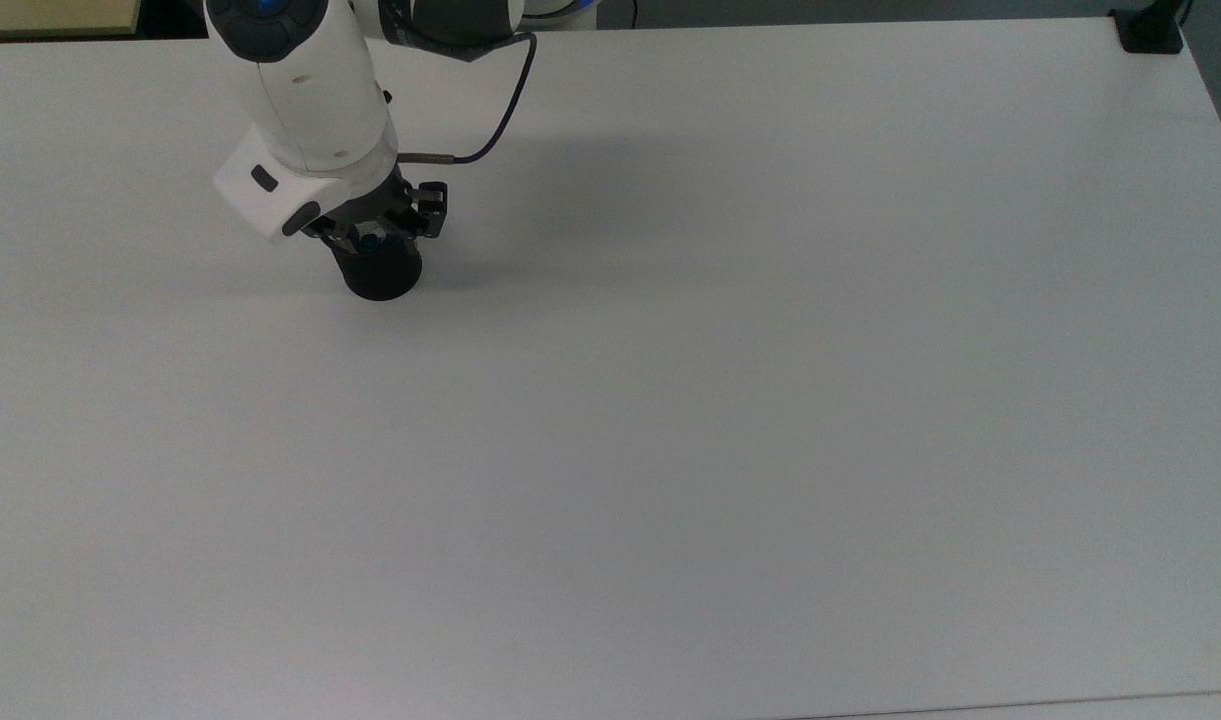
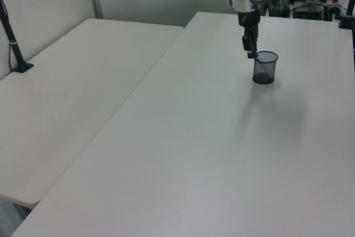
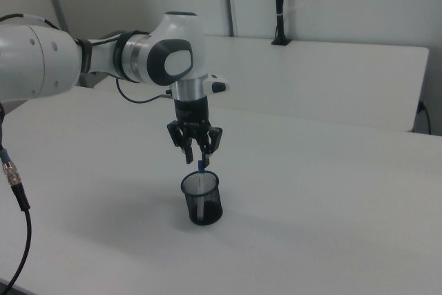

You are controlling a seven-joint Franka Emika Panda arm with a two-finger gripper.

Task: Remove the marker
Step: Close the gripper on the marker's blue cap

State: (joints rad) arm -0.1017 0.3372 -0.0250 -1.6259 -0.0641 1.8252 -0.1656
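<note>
A black mesh cup (image 3: pixel 201 202) stands upright on a big white table (image 1: pixel 730 400). The marker (image 3: pixel 201 168) sits inside the cup. Its blue top pokes up just above the rim, and it leans on the side of the cup away from the arm's base.

The gripper (image 3: pixel 198 151) hangs right over the cup and points straight down. In the right view its two fingers (image 3: pixel 186 154) are spread apart, one on each side of the blue top. They are not pinching the marker. The tips sit just above the rim of the cup.

In the top view, the white arm (image 1: pixel 300 90) covers most of the cup's mouth, and a small blue spot shows between the fingers. A dark cable (image 1: pixel 500 110) loops out from the arm.

In the left view, the gripper (image 2: pixel 249 53) sits by the left view's left edge of the cup (image 2: pixel 264 68).
</note>
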